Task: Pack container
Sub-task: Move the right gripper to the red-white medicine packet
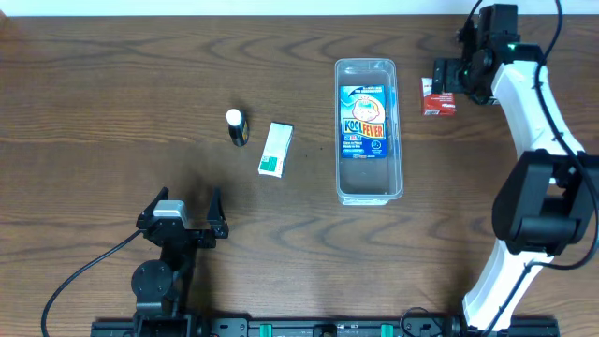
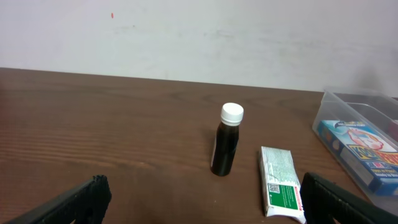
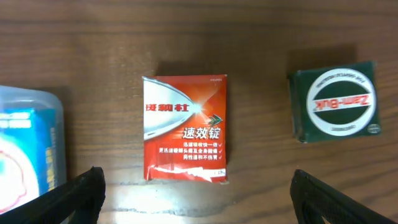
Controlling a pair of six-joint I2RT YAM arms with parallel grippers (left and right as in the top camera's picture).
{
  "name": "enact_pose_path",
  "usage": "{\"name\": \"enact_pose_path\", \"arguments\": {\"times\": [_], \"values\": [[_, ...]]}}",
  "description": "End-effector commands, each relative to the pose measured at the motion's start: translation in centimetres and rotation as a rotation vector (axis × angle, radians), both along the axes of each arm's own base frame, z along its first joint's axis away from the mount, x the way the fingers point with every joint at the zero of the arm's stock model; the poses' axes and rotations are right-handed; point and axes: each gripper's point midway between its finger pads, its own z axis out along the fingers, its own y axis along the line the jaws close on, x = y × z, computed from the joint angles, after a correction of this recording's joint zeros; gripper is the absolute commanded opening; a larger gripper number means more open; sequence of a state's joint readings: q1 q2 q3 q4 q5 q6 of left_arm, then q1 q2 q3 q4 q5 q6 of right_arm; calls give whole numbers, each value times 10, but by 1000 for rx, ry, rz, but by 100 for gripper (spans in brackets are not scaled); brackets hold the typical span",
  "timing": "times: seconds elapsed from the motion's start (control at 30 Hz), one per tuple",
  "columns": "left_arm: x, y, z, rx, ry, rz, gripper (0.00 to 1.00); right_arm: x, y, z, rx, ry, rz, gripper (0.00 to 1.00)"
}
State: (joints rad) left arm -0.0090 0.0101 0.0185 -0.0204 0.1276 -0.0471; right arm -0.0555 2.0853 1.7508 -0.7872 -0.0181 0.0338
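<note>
Over toward the right of the wooden table (image 1: 94, 94) sits the one container (image 1: 368, 183), a clear long bin with its long side running away from the robot. Exactly one thing is inside it: a blue Kool Fever box (image 1: 363, 122), flat on the bottom.

Outside the bin I count four small items. Two are on its left: one dark bottle (image 1: 236, 128) with a white cap, standing upright, and one green-and-white box (image 1: 275, 150) lying flat between the bottle and the bin. Two are on its right: one red box (image 3: 185, 127) with Chinese print, flat on the table near the bin's far end, and one dark green Zam-Buk box (image 3: 336, 101) a bit further out, not touching the red box.

Right gripper (image 3: 199, 202) hangs over those two, fingers spread wide, holding nothing. Left gripper (image 2: 202, 208) is near the robot's edge, well apart from everything, fingers also wide apart and empty, facing the bottle.
</note>
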Motion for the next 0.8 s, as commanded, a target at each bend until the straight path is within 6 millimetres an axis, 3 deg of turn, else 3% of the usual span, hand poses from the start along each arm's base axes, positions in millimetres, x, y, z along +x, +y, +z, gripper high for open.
{"name": "enact_pose_path", "arguments": {"times": [0.0, 0.2, 0.67, 0.77], "values": [[-1, -1, -14, 12, 43, -12, 98, 2, 5, -17, 6, 25, -21, 94], [-1, -1, -14, 12, 43, -12, 98, 1, 14, -42, 9, 70, -9, 94], [-1, -1, -14, 12, 43, -12, 98, 6, 23, -53, -30, 71, 6, 93], [-1, -1, -14, 12, 43, -12, 98, 6, 25, -52, -29, 70, 8, 96]]}}
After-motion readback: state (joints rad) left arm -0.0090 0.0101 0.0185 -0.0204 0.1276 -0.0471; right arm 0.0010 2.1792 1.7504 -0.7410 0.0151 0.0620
